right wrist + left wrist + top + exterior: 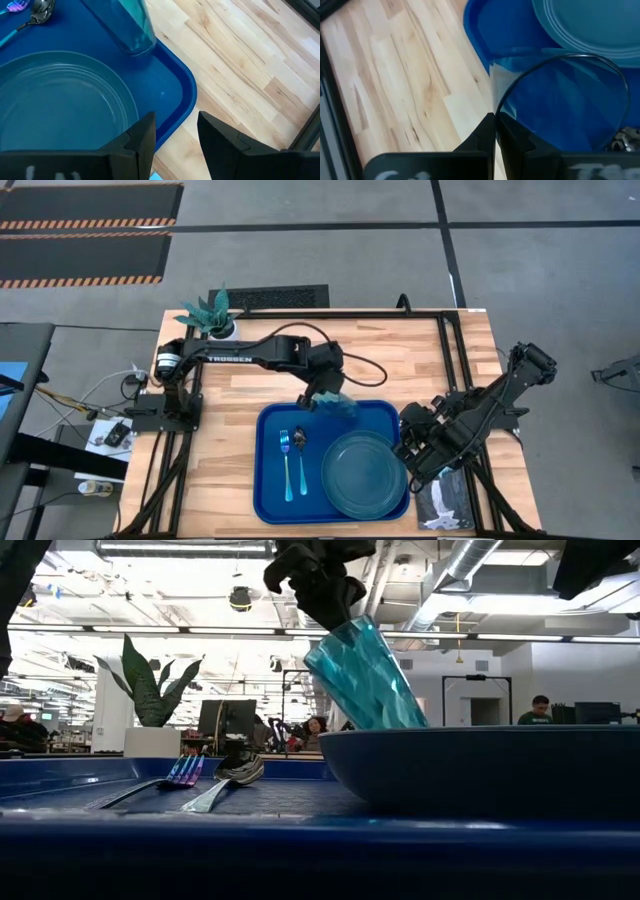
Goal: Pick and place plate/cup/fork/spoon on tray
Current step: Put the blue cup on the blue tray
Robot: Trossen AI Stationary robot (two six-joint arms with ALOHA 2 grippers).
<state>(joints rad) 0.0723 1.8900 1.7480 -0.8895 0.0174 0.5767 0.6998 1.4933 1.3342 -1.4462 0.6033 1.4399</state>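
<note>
The blue tray (272, 498) lies at the table's near middle. On it are the teal plate (362, 473), the fork (285, 465) and the spoon (301, 460), side by side left of the plate. My left gripper (322, 392) is shut on the translucent teal cup (342, 404) over the tray's far edge. The cup is tilted in the low view (365, 675). My right gripper (175, 132) is open and empty at the tray's right edge, beside the plate (60, 105). My left gripper holds the cup by its rim wall (496, 107), one finger inside the cup and one outside. The fingers come from above and from the table's far left. The cup hangs tilted, mouth up toward the gripper. Its base (136, 46) is over the tray's far right part; whether it touches the tray, I cannot tell.
A white pot with a teal plant (213, 315) stands at the table's far left corner. A small book (447, 502) lies near the right arm at the near right. Black frame rails (447, 350) run along the table's sides. Bare wood shows beyond the tray.
</note>
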